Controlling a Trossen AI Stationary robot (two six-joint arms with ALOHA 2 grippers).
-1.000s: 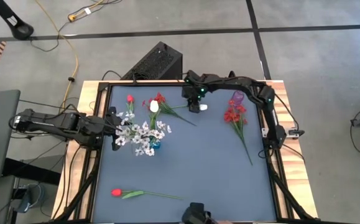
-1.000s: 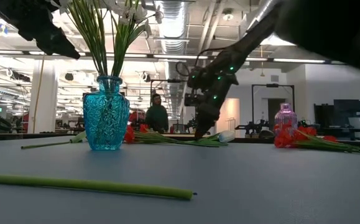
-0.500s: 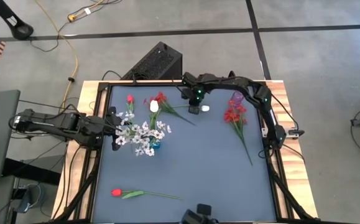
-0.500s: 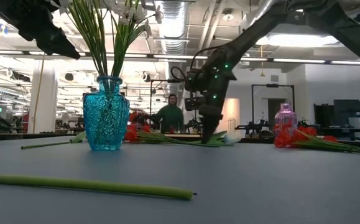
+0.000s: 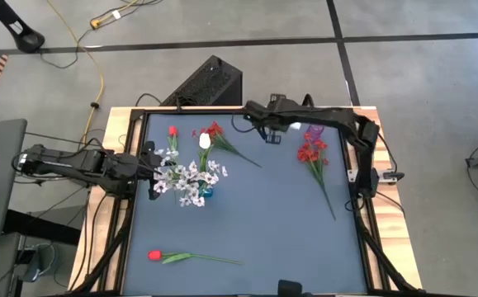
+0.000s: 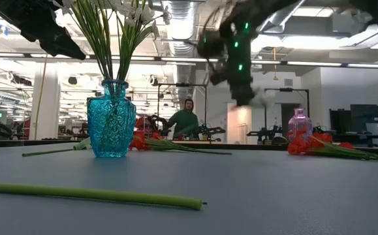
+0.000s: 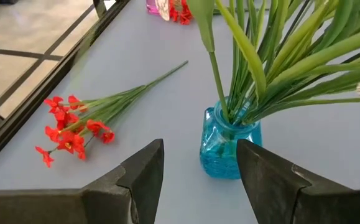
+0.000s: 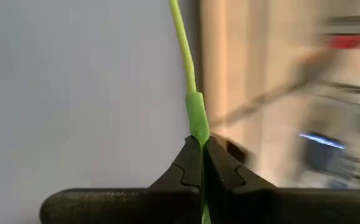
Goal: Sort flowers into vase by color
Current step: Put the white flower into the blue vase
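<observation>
Blue tabletop point(image 5: 255, 223) lay below; my right gripper point(image 8: 199, 163), upper centre of the high view, pinched a green stem point(image 8: 194, 112). Next: carry it to the matching vase.

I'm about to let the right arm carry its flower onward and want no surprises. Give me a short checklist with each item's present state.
1. Right gripper shut on a green stem: ok.
2. Held stem lifted off the table: ok; the low view shows the gripper high above it.
3. Colour of the held flower: white.
4. Blue vase upright, already holding white sprays: ok.
5. Left gripper open, hovering close beside the blue vase: not ok if the flower goes there.
6. Pink vase upright: ok; red flowers lie beside it.
</observation>
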